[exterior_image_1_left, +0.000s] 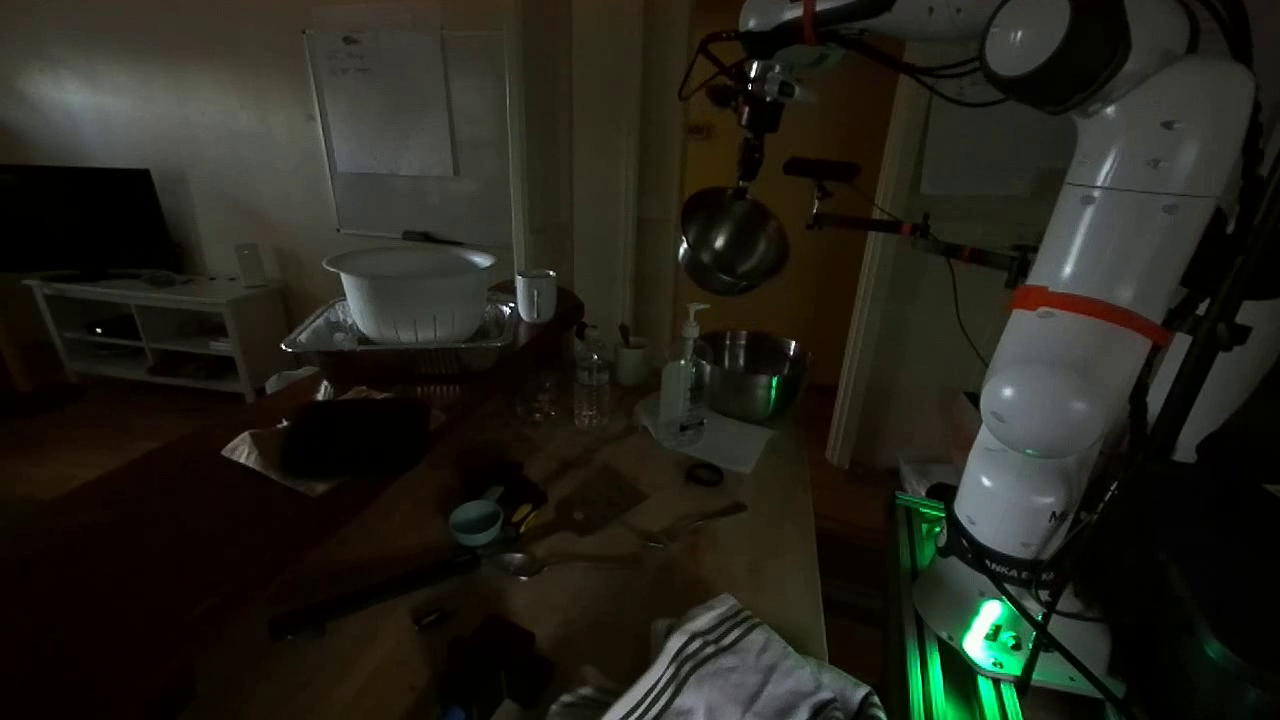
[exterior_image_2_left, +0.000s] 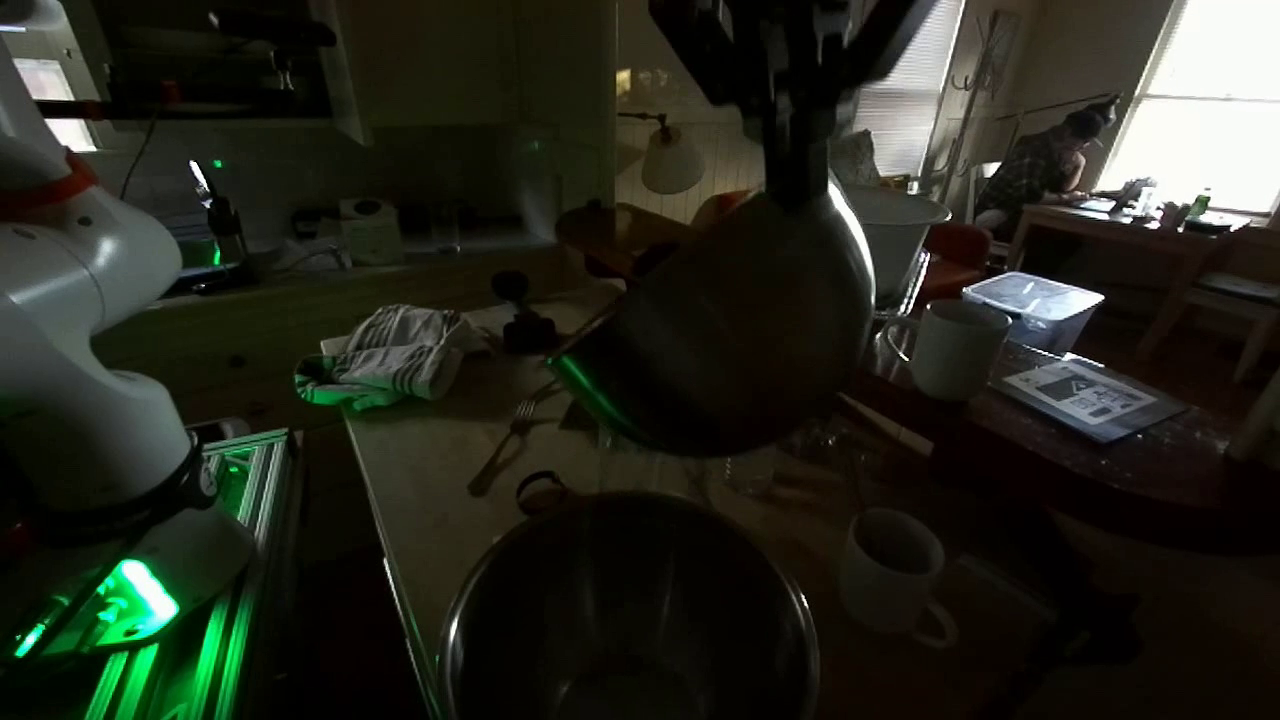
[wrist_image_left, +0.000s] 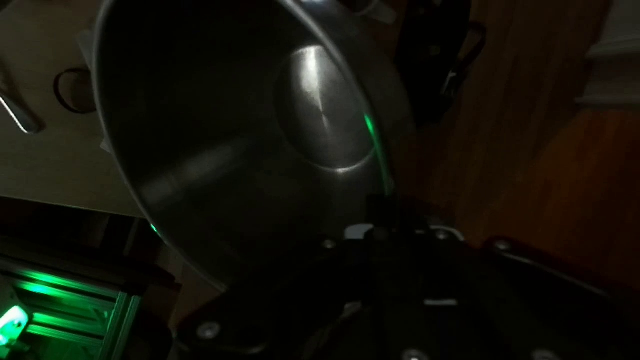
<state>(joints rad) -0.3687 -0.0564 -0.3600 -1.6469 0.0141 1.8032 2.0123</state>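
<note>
Steel bowl (exterior_image_1_left: 735, 245) hangs in the air, right of centre in the upper half of an exterior view, tilted well over with its hollow toward the lens. Fingers (exterior_image_2_left: 798, 165) are clamped on its rim and point straight down. Arm (exterior_image_1_left: 1120, 240): base at lower right, links rising along the right side, a sharp bend at the upper right corner, then a run leftward along the top edge to the wrist, which is turned downward above the bowl. In the wrist view the rim sits between the fingers, below and right of centre; the interior fills the upper middle. Second bowl (exterior_image_1_left: 757, 385) stands upright on the counter (exterior_image_1_left: 775, 570), below the raised one and apart from it. Dispenser (exterior_image_1_left: 683, 400) stands in front, overlapping that bowl's left edge; contact cannot be told. Further left in the frame: mug (exterior_image_1_left: 632, 365) and bottle (exterior_image_1_left: 592, 390). Ring (exterior_image_1_left: 704, 483) lies below the dispenser in the frame; fork (exterior_image_2_left: 505, 445) noted near it in an exterior view. Towel (exterior_image_1_left: 740, 670) at the bottom edge. Light is dim; left portion of the counter too dark to inspect.
</note>
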